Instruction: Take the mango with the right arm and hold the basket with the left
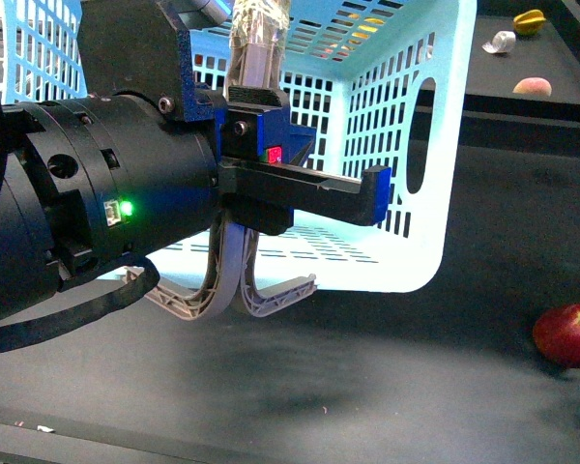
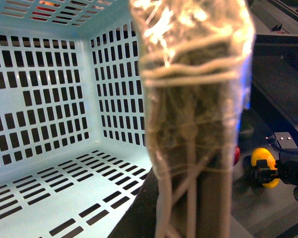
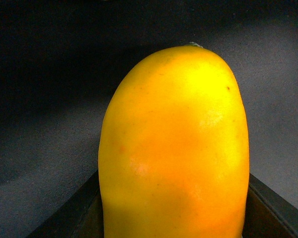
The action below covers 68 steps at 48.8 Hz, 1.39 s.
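Observation:
The light-turquoise basket [image 1: 387, 116] is tipped up off the dark table, and its slotted inside [image 2: 39, 99] fills half of the left wrist view. My left gripper [image 1: 271, 208], black and blue on a thick black arm with a green light, is shut on the basket's grey-brown handles [image 1: 234, 280]. A tape-wrapped handle [image 2: 193, 124] blocks the middle of the left wrist view. The yellow mango [image 3: 174, 144] fills the right wrist view, with my right gripper [image 3: 174, 218] shut on it. From the left wrist, the mango [image 2: 262, 161] and right gripper [image 2: 275, 171] show low beside the basket.
A red round fruit [image 1: 568, 334] lies on the table to the right of the basket. On a raised dark ledge at the back right sit a yellow piece [image 1: 529, 20], a pale wrapped object [image 1: 500, 42] and a peach-coloured fruit [image 1: 532, 87].

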Each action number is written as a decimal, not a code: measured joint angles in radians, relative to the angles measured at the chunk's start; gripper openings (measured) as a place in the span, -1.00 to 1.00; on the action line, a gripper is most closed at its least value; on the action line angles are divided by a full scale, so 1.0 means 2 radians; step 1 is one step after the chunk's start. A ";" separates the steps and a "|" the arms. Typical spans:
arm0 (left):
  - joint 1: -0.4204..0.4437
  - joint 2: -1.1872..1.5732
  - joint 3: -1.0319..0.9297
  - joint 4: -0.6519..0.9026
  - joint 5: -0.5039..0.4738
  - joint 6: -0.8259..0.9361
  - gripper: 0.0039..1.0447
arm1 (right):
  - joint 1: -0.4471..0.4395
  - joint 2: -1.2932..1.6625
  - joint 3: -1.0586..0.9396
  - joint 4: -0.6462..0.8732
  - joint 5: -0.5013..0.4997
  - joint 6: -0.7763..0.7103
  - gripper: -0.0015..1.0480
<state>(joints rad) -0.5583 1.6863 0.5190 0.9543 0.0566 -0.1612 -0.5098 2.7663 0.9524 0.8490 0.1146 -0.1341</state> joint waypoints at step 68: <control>0.000 0.000 0.000 0.000 0.000 0.000 -0.91 | 0.327 -0.699 -0.198 -0.224 -0.164 0.181 0.14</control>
<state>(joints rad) -0.5583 1.6863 0.5190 0.9543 0.0563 -0.1612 0.1452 1.3685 0.5560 0.4000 -0.2138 0.2287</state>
